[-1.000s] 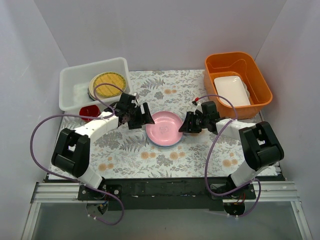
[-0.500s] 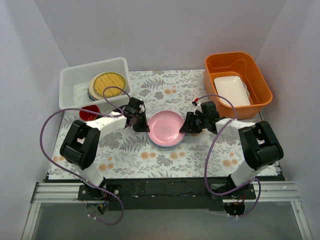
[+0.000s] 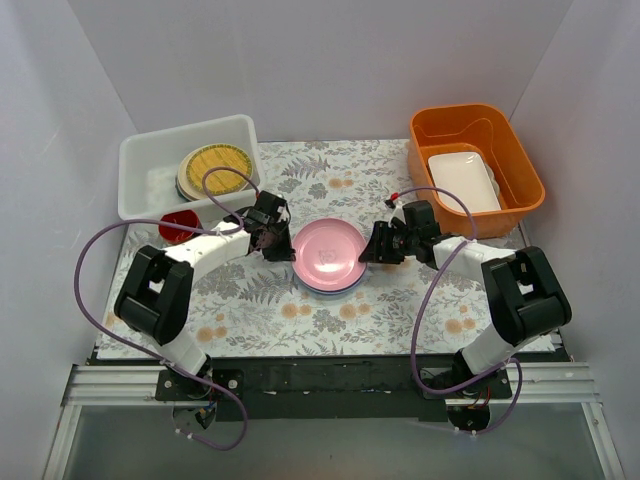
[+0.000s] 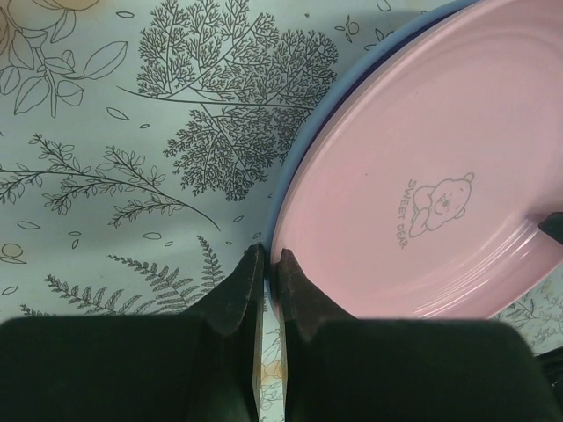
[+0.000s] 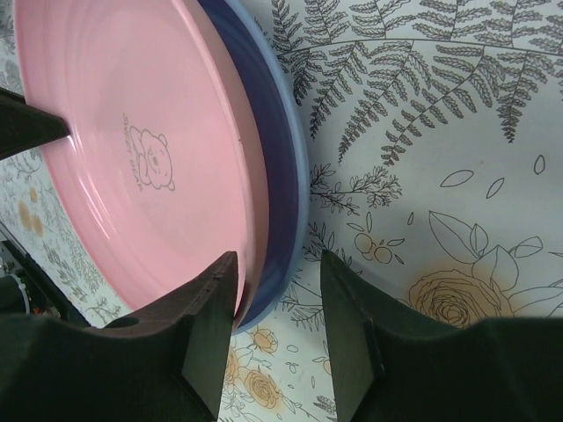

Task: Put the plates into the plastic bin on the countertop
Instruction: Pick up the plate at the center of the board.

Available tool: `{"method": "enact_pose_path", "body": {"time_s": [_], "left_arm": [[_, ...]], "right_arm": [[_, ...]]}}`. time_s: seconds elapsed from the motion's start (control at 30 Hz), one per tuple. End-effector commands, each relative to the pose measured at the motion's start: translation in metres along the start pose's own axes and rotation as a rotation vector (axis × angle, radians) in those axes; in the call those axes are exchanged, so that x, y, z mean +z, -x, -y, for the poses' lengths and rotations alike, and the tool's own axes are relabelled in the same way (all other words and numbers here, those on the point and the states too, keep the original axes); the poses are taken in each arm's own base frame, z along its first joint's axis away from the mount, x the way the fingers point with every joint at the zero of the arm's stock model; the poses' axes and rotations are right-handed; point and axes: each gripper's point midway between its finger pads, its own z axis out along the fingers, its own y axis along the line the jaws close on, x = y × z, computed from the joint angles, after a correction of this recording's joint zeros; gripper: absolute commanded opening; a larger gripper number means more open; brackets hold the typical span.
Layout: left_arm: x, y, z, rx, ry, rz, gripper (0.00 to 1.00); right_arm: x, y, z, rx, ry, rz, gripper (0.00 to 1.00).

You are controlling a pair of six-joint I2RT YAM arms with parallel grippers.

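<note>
Mostly hidden beneath bear-printed pink plate (image 3: 328,252): blue plate (image 5: 286,167). At rim, left gripper (image 4: 268,259) pinched together; right gripper (image 5: 278,264) apart astride it.

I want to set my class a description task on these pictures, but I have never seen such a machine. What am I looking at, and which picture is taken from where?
Two robot arms are bolted at the near edge; each ends in a two-fingered tool. The wide picture looks down from above and behind them. The other two come from cameras on the wrists, each showing its own tool. On the leaf-printed countertop a pink plate lies on a blue plate. The left tool is shut at their rim; whether it pinches it I cannot tell. The right tool is open, jaws straddling the opposite rim. Back left, a white bin holds a woven yellow plate, a red mug beside it; back right, an orange tub holds a white dish.
</note>
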Motion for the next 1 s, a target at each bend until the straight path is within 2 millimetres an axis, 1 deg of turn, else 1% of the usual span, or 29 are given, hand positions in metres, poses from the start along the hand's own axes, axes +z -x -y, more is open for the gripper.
{"method": "enact_pose_path", "body": {"time_s": [0.0, 0.07, 0.13, 0.17, 0.2, 0.23, 0.3, 0.37, 0.43, 0.47, 0.5, 0.53, 0.57, 0.63, 0.7, 0.8, 0.97], "left_arm": [[-0.034, 0.028, 0.030, 0.026, -0.100, 0.106, 0.00], [-0.037, 0.027, 0.033, 0.030, -0.111, 0.104, 0.00], [-0.039, 0.026, 0.035, 0.035, -0.123, 0.104, 0.00], [-0.039, 0.026, 0.035, 0.040, -0.124, 0.104, 0.00], [-0.039, 0.025, 0.034, 0.041, -0.120, 0.099, 0.00], [-0.036, 0.023, 0.033, 0.042, -0.115, 0.089, 0.00], [-0.033, 0.020, 0.032, 0.041, -0.113, 0.078, 0.00], [-0.028, 0.017, 0.029, 0.038, -0.103, 0.066, 0.01], [-0.025, 0.015, 0.027, 0.035, -0.095, 0.056, 0.07], [-0.024, 0.014, 0.026, 0.033, -0.092, 0.055, 0.15], [-0.023, 0.014, 0.026, 0.033, -0.091, 0.053, 0.19], [-0.023, 0.013, 0.026, 0.034, -0.088, 0.052, 0.26], [-0.023, 0.014, 0.024, 0.034, -0.082, 0.056, 0.37], [-0.024, 0.015, 0.024, 0.032, -0.077, 0.060, 0.50], [-0.027, 0.019, 0.024, 0.032, -0.074, 0.081, 0.63], [-0.033, 0.027, 0.025, 0.031, -0.073, 0.119, 0.67], [-0.044, 0.039, 0.038, 0.035, -0.118, 0.164, 0.65]], "right_arm": [[-0.003, 0.019, -0.014, -0.037, 0.032, 0.063, 0.49], [-0.003, 0.019, -0.015, -0.038, 0.046, 0.063, 0.48], [-0.004, 0.019, -0.018, -0.043, 0.054, 0.066, 0.43], [-0.005, 0.019, -0.019, -0.044, 0.062, 0.069, 0.38], [-0.006, 0.022, -0.021, -0.050, 0.066, 0.082, 0.28], [-0.008, 0.022, -0.023, -0.053, 0.071, 0.088, 0.23], [-0.010, 0.024, -0.025, -0.059, 0.072, 0.097, 0.15], [-0.013, 0.026, -0.026, -0.067, 0.071, 0.103, 0.12], [-0.014, 0.027, -0.026, -0.072, 0.064, 0.106, 0.10], [-0.014, 0.027, -0.025, -0.072, 0.062, 0.106, 0.09], [-0.014, 0.027, -0.026, -0.077, 0.062, 0.105, 0.09], [-0.014, 0.026, -0.026, -0.074, 0.061, 0.099, 0.09], [-0.014, 0.026, -0.027, -0.078, 0.065, 0.098, 0.09], [-0.014, 0.026, -0.028, -0.079, 0.071, 0.100, 0.09], [-0.013, 0.026, -0.028, -0.078, 0.080, 0.096, 0.09], [-0.012, 0.024, -0.031, -0.080, 0.100, 0.088, 0.09], [-0.011, 0.023, -0.032, -0.086, 0.114, 0.080, 0.09]]}}
